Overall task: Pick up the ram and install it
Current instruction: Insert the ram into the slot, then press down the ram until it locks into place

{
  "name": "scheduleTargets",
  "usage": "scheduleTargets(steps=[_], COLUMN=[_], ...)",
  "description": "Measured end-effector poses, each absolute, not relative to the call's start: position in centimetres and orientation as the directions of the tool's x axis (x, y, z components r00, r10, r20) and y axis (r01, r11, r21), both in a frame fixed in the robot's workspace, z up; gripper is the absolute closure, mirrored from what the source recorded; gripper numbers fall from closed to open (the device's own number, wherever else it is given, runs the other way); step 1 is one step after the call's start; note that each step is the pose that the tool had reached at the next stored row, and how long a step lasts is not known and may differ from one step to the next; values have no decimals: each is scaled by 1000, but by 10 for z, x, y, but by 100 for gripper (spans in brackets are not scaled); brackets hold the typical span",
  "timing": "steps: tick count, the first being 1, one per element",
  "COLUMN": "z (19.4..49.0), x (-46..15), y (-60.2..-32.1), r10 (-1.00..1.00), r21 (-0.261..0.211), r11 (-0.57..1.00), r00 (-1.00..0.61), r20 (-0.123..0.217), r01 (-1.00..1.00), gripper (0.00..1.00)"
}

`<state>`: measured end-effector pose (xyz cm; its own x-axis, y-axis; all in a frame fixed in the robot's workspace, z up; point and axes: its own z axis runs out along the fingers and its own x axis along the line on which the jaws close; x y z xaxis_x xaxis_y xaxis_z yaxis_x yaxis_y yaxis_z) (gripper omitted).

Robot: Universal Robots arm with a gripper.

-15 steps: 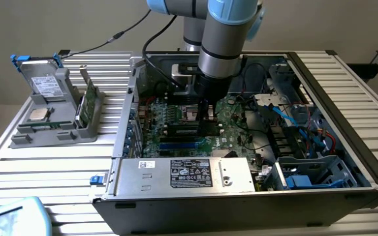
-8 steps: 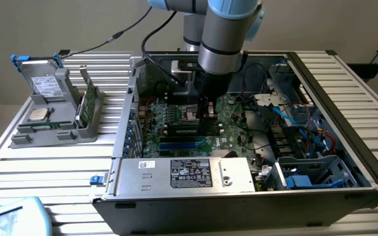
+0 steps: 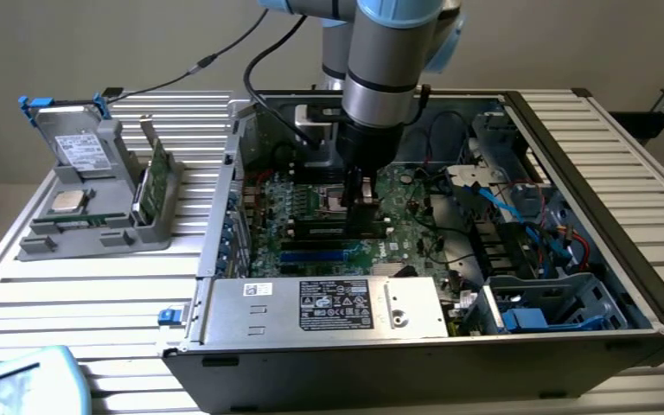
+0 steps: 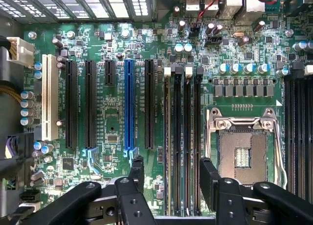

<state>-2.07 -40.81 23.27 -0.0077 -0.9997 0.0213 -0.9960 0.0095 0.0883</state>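
Hovering over the motherboard with fingers spread wide and holding nothing

Exterior view: the gripper hangs inside the open computer case at centre frame, over the motherboard and its dark memory slots. A long, narrow green stick, apparently the ram, lies along the front of the grey holder at the left of the frame, well apart from the gripper. Wrist view: the two black fingers stand far apart at the lower edge, straddling the memory slots, with the processor socket to the right.
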Motion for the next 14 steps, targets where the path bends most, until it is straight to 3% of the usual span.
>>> scheduleTargets(steps=[14], z=[233], x=[-23], y=[-408], r10=[-1000], r21=[84], r11=[-7], r00=[9], r20=[21], r01=[-996], gripper=[42])
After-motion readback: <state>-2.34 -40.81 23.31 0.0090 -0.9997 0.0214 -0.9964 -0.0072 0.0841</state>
